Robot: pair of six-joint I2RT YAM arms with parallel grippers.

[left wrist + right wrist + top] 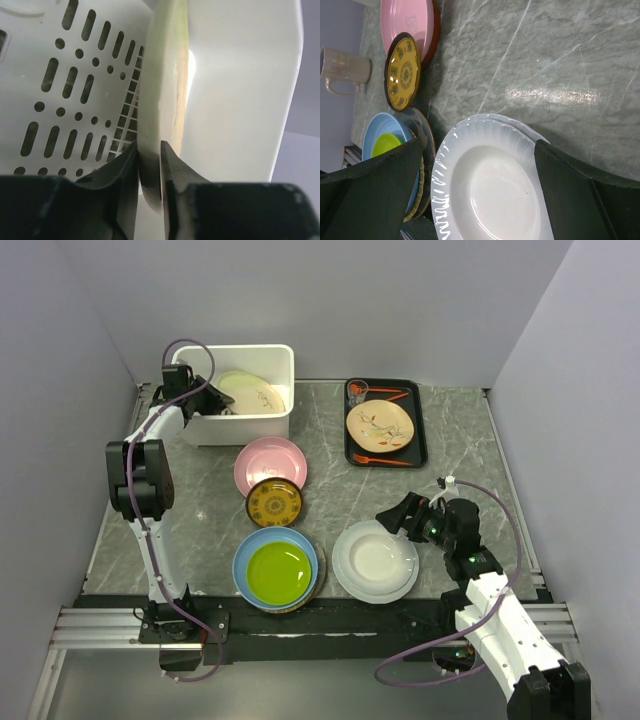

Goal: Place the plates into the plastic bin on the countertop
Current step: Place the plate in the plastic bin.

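Note:
My left gripper [213, 406] reaches into the white plastic bin [240, 426] at the back left and is shut on the rim of a cream plate [167, 75] held on edge beside the bin's wall [240, 90]. On the grey countertop [460, 440] lie a pink plate [270, 462], a small gold-patterned plate [274, 503], and a lime green plate [278, 572] stacked on a blue plate [245, 552]. My right gripper [479, 146] hangs open just above the white plate [495, 190], one finger to each side of it.
A black tray [420, 440] at the back right carries a peach flower-painted plate [380, 425] and orange cutlery. A pale mug [342, 70] stands beyond the pink plate [407, 22]. Grey walls enclose the left, back and right sides.

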